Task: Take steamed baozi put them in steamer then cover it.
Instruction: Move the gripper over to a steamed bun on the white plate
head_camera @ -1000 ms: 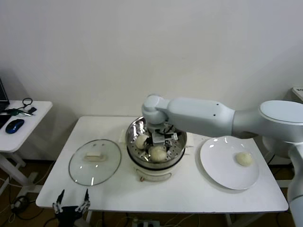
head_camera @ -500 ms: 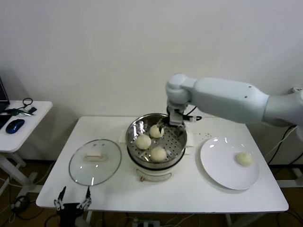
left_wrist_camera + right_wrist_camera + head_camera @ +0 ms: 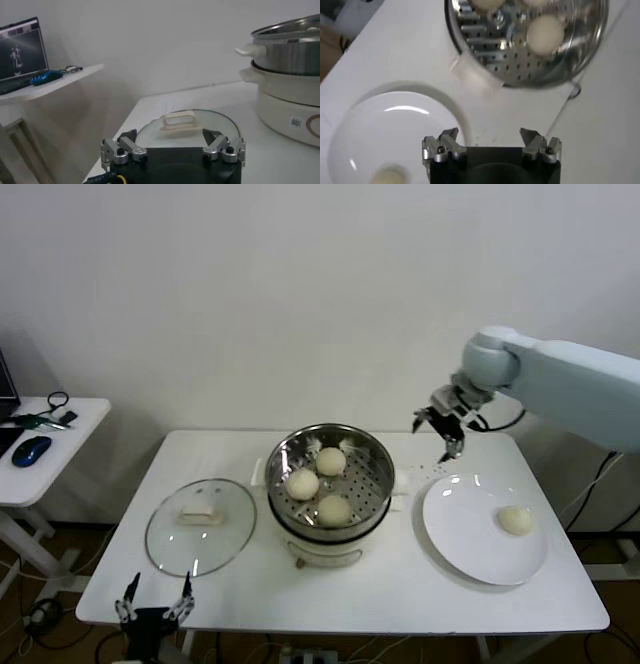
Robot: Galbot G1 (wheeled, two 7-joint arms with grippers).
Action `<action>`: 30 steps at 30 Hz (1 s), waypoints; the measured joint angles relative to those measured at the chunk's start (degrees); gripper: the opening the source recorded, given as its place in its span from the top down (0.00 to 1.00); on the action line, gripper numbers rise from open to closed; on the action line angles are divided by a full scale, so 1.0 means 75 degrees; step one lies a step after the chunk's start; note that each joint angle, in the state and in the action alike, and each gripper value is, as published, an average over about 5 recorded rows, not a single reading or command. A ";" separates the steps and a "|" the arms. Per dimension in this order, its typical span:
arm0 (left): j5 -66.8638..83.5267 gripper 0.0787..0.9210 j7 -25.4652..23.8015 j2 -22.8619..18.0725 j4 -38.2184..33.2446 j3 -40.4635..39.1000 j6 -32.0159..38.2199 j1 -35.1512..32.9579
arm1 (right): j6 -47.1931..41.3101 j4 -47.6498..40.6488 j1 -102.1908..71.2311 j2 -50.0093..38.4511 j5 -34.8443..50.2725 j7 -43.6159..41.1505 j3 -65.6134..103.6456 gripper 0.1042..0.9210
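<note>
The steel steamer (image 3: 283,456) stands at the table's middle with three baozi inside: one at the back (image 3: 330,461), one on the left (image 3: 303,483), one at the front (image 3: 334,509). Another baozi (image 3: 516,520) lies on the white plate (image 3: 465,529) to the right. My right gripper (image 3: 435,434) hangs open and empty in the air between the steamer and the plate. In its wrist view the steamer tray (image 3: 520,60), a baozi (image 3: 546,34) and the plate (image 3: 395,130) lie beyond the right gripper (image 3: 491,137). My left gripper (image 3: 155,609) is parked open by the table's front left corner.
A round glass lid (image 3: 200,526) with a cream handle lies flat left of the steamer, just ahead of the left gripper (image 3: 172,142). A small side table (image 3: 40,449) with a mouse and cables stands far left. A wall rises close behind the table.
My right gripper has lifted out of the steamer and swung right toward the plate, empty. A third baozi now shows in the steamer. The left arm has moved only slightly.
</note>
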State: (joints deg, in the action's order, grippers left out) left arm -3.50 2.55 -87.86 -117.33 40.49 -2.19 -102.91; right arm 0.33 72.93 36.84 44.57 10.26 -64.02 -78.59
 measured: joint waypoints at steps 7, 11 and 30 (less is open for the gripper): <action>-0.0014 0.12 0.0009 -0.0004 0.0036 0.0023 0.0000 -0.0002 | -0.0280 -0.0515 -0.1325 -0.0840 -0.0340 -0.0237 0.1080 0.12; -0.0045 0.12 0.0020 -0.0030 0.0047 0.0024 -0.0003 -0.0001 | -0.0256 -0.0922 -0.2168 -0.1062 -0.0734 -0.0342 0.1806 0.12; -0.0151 0.12 0.0090 -0.0119 0.0131 0.0041 -0.0019 -0.0016 | 0.0345 -0.3010 -0.4675 -0.0834 -0.2606 -0.0444 0.4421 0.12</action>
State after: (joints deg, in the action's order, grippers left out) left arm -4.63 3.22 -88.75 -116.35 40.80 -2.34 -103.03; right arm 2.91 50.35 1.78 38.31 -9.29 -67.35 -45.43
